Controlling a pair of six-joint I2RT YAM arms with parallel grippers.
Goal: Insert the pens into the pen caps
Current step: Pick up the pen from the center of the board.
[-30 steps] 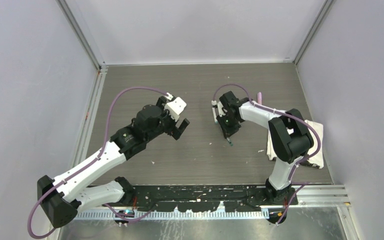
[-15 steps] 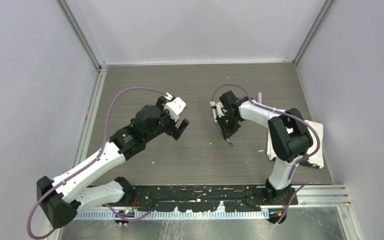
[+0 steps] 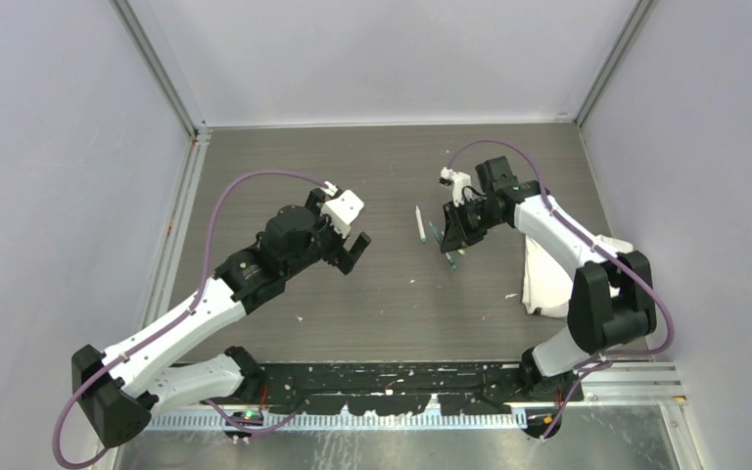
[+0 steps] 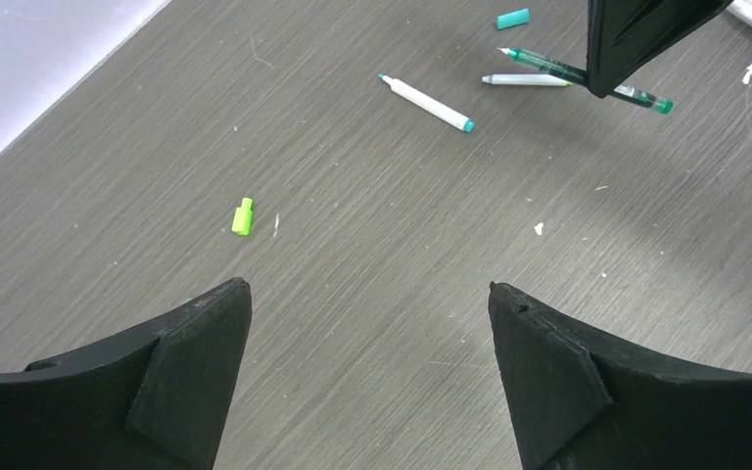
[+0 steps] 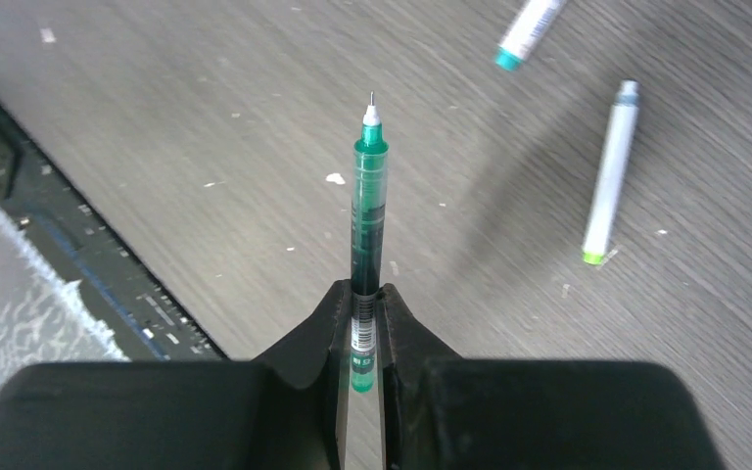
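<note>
Pinching the dark green pen (image 5: 368, 196) by its back end with the right gripper (image 5: 362, 294), shut tight on it, up off the table (image 3: 284, 157) and well apart from the bright green cap (image 4: 243, 216). Holding the left gripper (image 4: 367, 289) spread wide and empty near that cap (nearer to it than to anything else).

Next, pick up the bright green cap with the left gripper. Come straight down over the cap, one jaw on each side, and squeeze round its middle, leaving the open mouth free. Cannot tell the open end of the cap from here, so look before squeezing. Then lift the cap and turn its mouth toward the thin tip of the dark green pen. Bring pen and cap together slowly, lined up straight like a train going into a tunnel. Push gently until snug. Hold tight on both sides to stop the thin, smooth pen slipping or swinging.

Mind the white pen with teal ends (image 4: 426, 102) and the other white pen (image 4: 524, 80), both lying between the cap and the dark green pen, and the teal cap (image 4: 512, 18) well past them. Cannot tell from colour alone whether to use the bright green cap or the teal cap for this pen.
</note>
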